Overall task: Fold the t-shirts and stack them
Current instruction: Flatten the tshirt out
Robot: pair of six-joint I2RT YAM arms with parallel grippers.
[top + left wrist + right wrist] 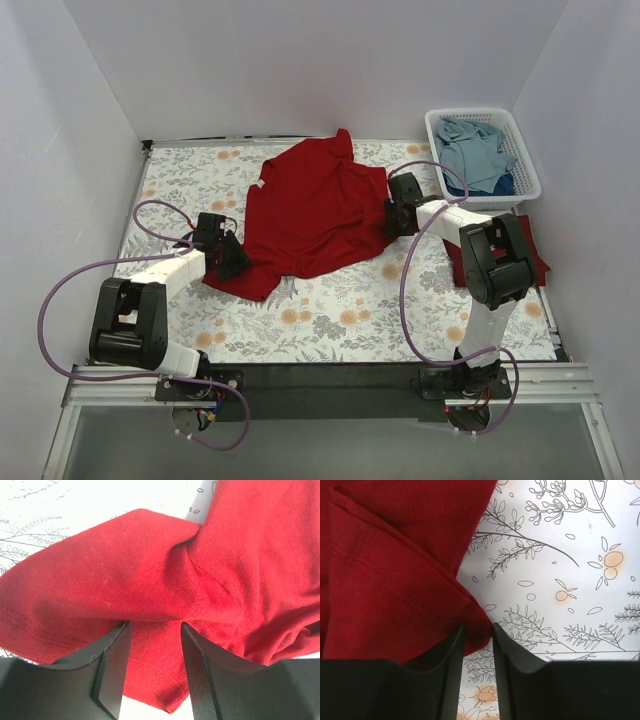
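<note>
A bright red t-shirt [315, 210] lies spread and rumpled in the middle of the table. My left gripper [232, 262] is at its lower left corner. In the left wrist view the left gripper [155, 630] has its fingers apart, and the red t-shirt [150, 570] spans the gap between them. My right gripper [393, 215] is at the shirt's right edge. In the right wrist view the right gripper [478, 630] has a narrow gap, with a corner of the red t-shirt [395, 580] between its tips. A maroon t-shirt [535, 262] lies folded at the right. Dusty blue t-shirts [475, 150] fill the basket.
A white lattice basket [500, 200] stands at the back right corner. The table wears a floral cloth [330, 310]. White walls close in the left, back and right sides. The right arm stands partly over the maroon shirt.
</note>
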